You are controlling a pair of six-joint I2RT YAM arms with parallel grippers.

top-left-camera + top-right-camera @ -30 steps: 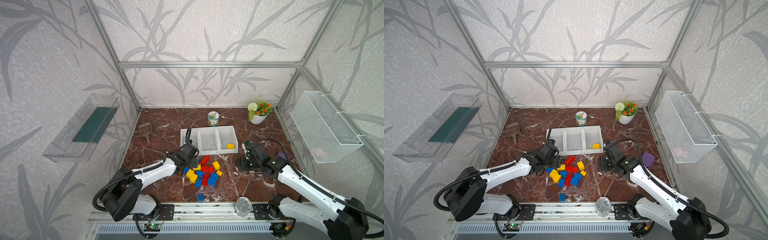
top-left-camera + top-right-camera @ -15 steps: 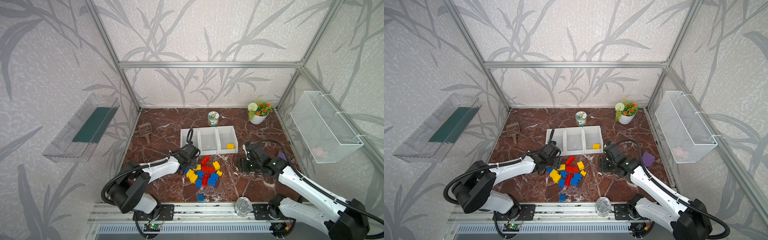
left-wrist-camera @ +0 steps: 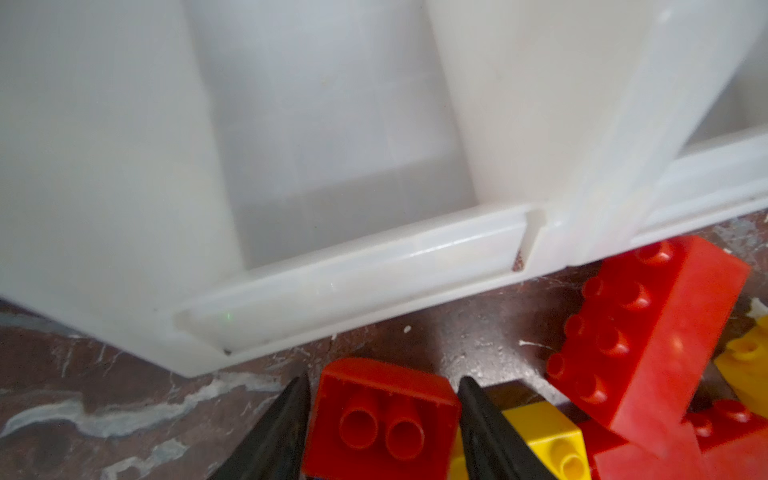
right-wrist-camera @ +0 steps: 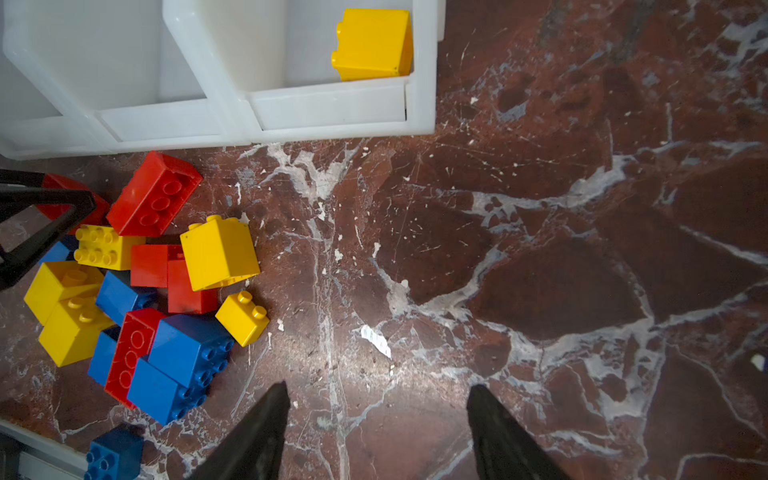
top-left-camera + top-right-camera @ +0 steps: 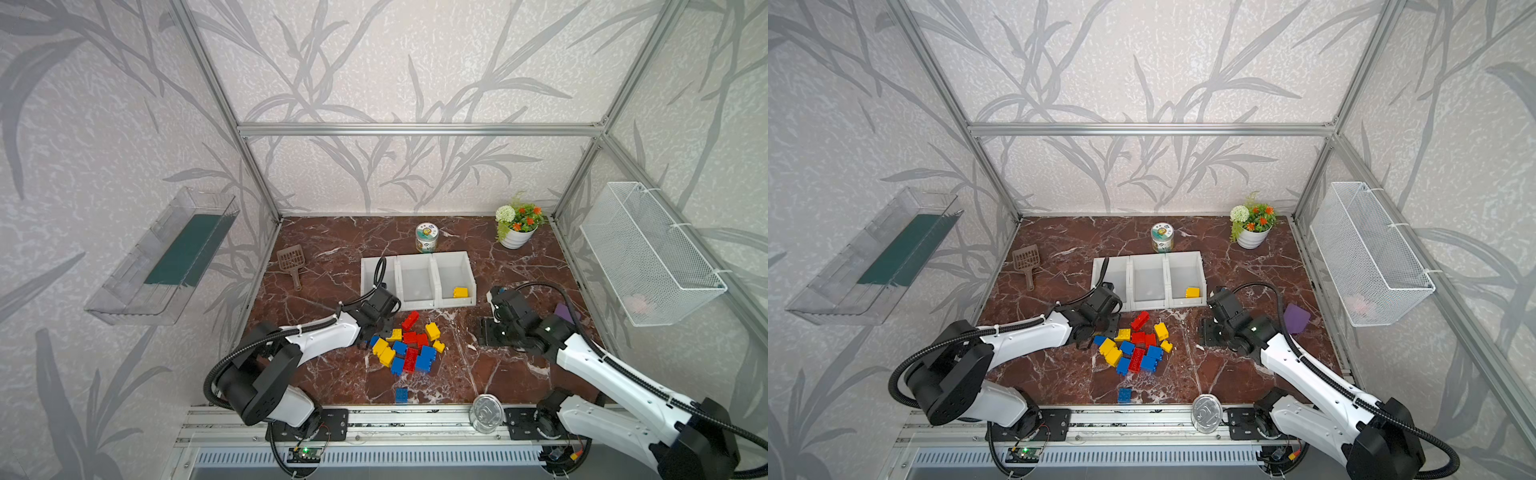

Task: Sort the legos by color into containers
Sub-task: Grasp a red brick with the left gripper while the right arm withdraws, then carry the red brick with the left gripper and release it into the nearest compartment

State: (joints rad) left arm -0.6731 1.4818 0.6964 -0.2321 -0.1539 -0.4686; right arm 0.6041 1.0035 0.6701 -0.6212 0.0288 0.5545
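Red, blue and yellow legos lie heaped on the marble floor in front of the three white containers. One yellow lego sits in the rightmost container. My left gripper is at the pile's near-left edge, by the leftmost container, closing on a small red lego with a finger at each side. My right gripper hovers open over bare floor to the right of the pile, holding nothing.
A lone blue lego lies near the front rail beside a round silver lid. Behind the containers stand a tin and a flower pot. A brown scoop lies left, a purple piece right.
My left gripper's fingers have narrowed from wide open around the red lego, and its arm has shifted a little. The right arm has stayed still.
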